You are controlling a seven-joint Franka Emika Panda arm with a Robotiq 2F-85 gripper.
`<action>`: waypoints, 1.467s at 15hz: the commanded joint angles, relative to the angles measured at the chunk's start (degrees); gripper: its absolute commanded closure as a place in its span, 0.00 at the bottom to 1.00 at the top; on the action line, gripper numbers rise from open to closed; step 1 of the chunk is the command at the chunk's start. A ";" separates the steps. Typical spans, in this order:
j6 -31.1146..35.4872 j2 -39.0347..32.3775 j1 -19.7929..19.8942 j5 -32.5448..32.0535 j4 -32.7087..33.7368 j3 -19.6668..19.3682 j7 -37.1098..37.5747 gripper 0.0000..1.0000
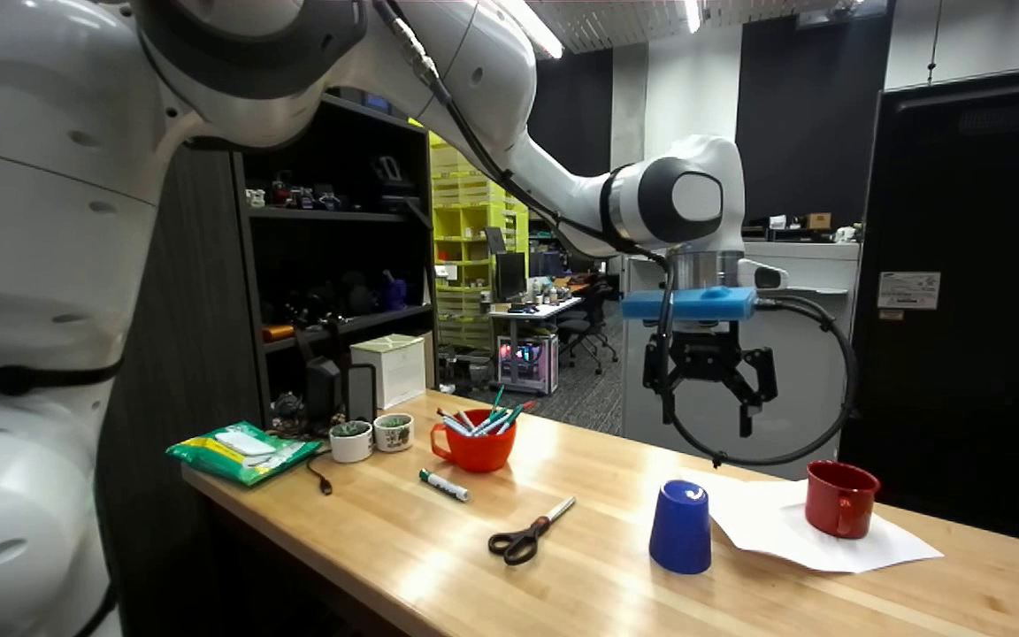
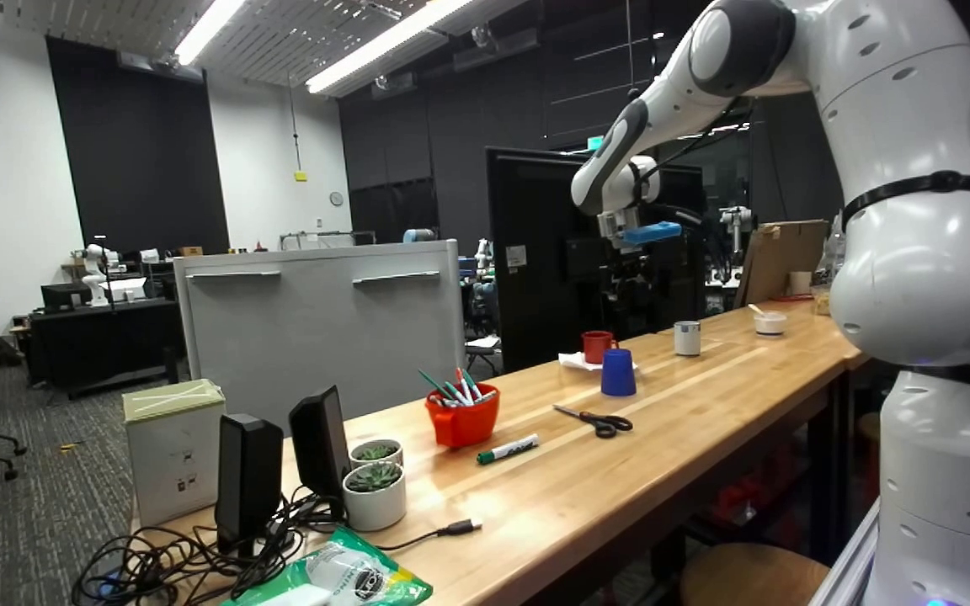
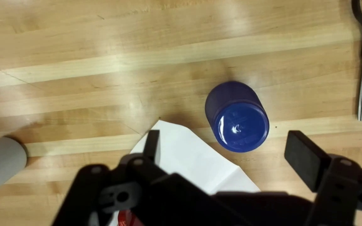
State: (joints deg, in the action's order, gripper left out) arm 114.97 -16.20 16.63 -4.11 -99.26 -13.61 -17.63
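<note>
Big white robot arm (image 1: pixel 41 265) sat right up front, stretched out over a wooden bench (image 1: pixel 602 588).
Working down by size: its black gripper (image 3: pixel 229 153) hung above the bench with the jaws spread wide, and a creased white sheet of paper (image 1: pixel 766 522) lay below it. Farther along stood a chunky orange-red mug (image 1: pixel 478 453) stuffed with markers (image 1: pixel 485 426), while a plain red mug (image 1: pixel 838 495) stood upright on the paper and a pale gray cup (image 2: pixel 687 339) stood on the bench too. The blue cup (image 3: pixel 240 125) was upside down on the bench, just beside the paper, and the wrist view caught it down below, framed between the jaws. As for the little stuff, black-handled scissors (image 1: pixel 534 531) lay off to one side of the blue cup, and a green-capped marker (image 1: pixel 444 485) lay near the orange-red mug.
</note>
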 commanded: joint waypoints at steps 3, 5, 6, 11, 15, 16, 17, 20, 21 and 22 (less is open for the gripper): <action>8.40 -1.49 0.83 4.85 -3.80 2.11 -1.22 0.00; 9.41 -2.36 0.92 5.92 -4.45 2.61 -1.50 0.00; 9.98 -2.79 0.92 6.10 -4.83 2.78 -1.53 0.00; 10.82 -4.58 0.89 5.18 -5.01 2.74 -0.57 0.00; 10.36 -5.37 1.19 5.20 -5.11 2.77 -0.52 0.00; 10.34 -5.62 1.23 5.13 -5.12 2.77 -0.47 0.00; 10.27 -6.02 1.35 5.22 -5.00 2.83 -0.61 0.00; 9.85 -7.05 1.50 5.36 -4.70 2.97 -0.67 0.00; 9.83 -7.38 1.56 5.45 -4.69 3.04 -0.71 0.00; 9.62 -7.67 1.55 5.38 -4.64 3.02 -0.56 0.00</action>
State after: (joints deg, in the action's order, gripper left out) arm 124.87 -23.51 17.22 0.72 -103.81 -11.49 -17.70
